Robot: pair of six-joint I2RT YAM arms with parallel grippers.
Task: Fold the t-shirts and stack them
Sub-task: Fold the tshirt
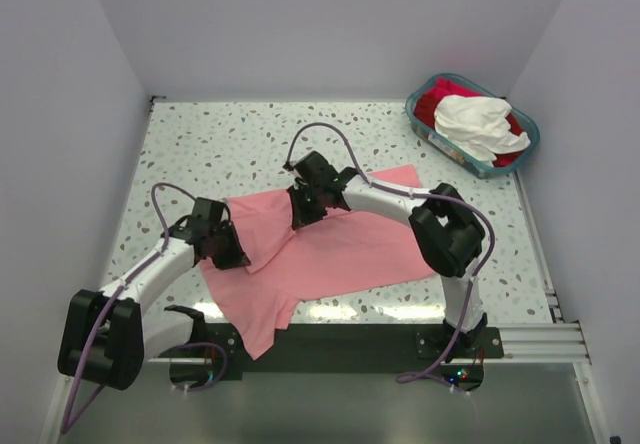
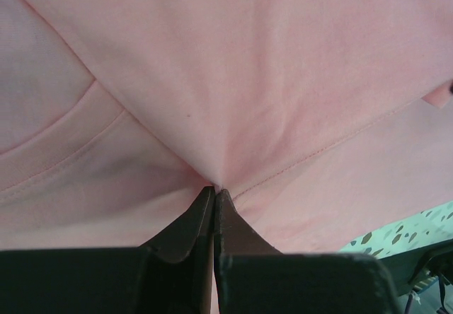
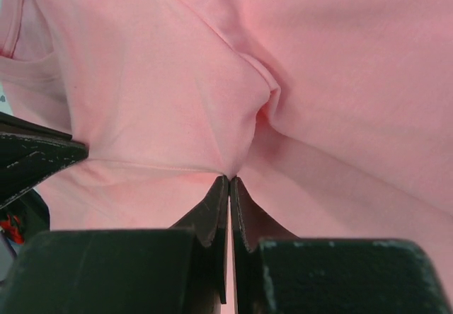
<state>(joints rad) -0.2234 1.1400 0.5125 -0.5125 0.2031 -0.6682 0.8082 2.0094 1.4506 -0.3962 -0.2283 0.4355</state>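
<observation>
A salmon-pink t-shirt (image 1: 330, 249) lies spread on the speckled table, its left part folded over toward the middle. My left gripper (image 1: 226, 248) is shut on a pinch of the pink cloth (image 2: 216, 184) at the shirt's left side. My right gripper (image 1: 305, 209) is shut on the pink cloth (image 3: 231, 175) near the shirt's upper middle edge. A white t-shirt (image 1: 478, 124) and a red t-shirt (image 1: 435, 104) lie heaped in the teal-blue basket (image 1: 440, 146) at the back right.
The shirt's lower corner (image 1: 258, 339) hangs over the table's front edge onto the dark mounting rail (image 1: 350, 339). White walls close the table on three sides. Speckled tabletop (image 1: 230, 144) shows behind the arms.
</observation>
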